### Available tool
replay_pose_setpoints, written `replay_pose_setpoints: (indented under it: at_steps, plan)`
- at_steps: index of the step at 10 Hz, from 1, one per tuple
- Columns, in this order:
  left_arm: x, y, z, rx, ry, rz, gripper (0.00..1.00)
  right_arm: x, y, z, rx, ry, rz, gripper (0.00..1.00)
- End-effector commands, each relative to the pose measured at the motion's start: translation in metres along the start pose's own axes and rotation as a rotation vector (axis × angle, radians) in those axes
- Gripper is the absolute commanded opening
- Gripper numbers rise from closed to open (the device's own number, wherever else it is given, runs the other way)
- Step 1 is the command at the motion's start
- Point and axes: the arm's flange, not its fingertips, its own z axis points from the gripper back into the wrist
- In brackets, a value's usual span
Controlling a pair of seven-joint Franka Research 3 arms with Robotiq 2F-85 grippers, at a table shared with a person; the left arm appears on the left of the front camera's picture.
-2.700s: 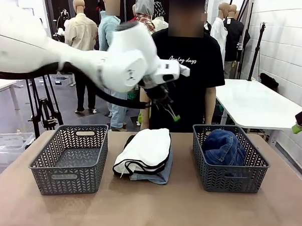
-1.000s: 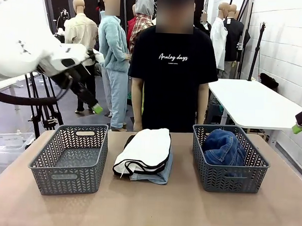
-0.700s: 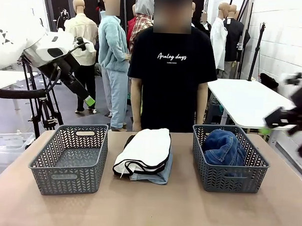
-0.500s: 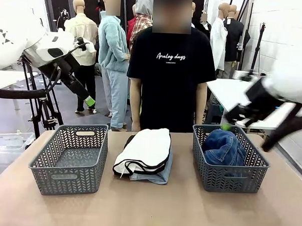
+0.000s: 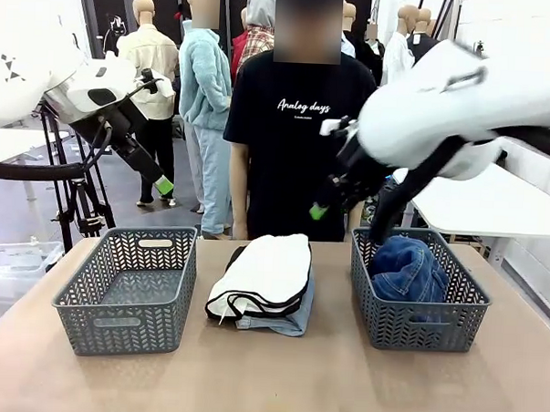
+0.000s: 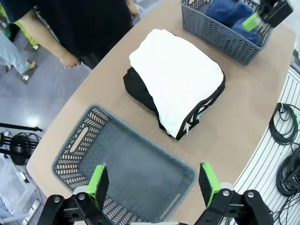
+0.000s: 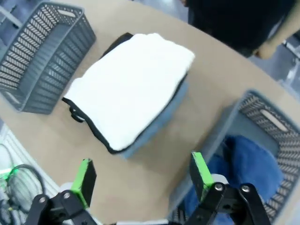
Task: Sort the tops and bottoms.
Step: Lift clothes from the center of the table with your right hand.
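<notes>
A white top with black edging lies folded on a stack at mid-table, also in the left wrist view and right wrist view. A black top lies under it, and pale light-blue denim bottoms lie lowest. Dark blue denim bottoms lie in the right basket. My left gripper hangs open high over the left basket, which is empty. My right gripper is open and empty, above the gap between the stack and the right basket.
A person stands at the far edge behind the stack, with a hand near the table rim. Bare tabletop runs along the near side. Cables lie on a white ribbed surface beside the table.
My right arm has swung in from the right edge to above the table near the right basket. My left arm drew back to the left and has held still for the last half second.
</notes>
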Motion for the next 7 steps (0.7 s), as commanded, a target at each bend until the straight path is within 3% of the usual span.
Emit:
replay_pose_setpoints:
  at_steps: [1, 4, 6, 7]
  plan:
    - [0.000, 0.001, 0.000, 0.007, -0.004, 0.001, 1.00, 0.024, 0.001, -0.051, -0.063, 0.035, 0.028, 1.00]
    - [0.000, 0.001, 0.000, 0.007, -0.004, 0.001, 1.00, 0.040, 0.023, -0.110, -0.108, 0.108, 0.034, 1.00]
    - [0.000, 0.001, 0.000, 0.007, -0.004, 0.001, 1.00, 0.034, 0.027, -0.111, -0.135, 0.158, 0.039, 1.00]
    - [0.000, 0.001, 0.000, 0.007, -0.004, 0.001, 1.00, 0.029, 0.020, -0.119, -0.085, 0.109, 0.050, 1.00]
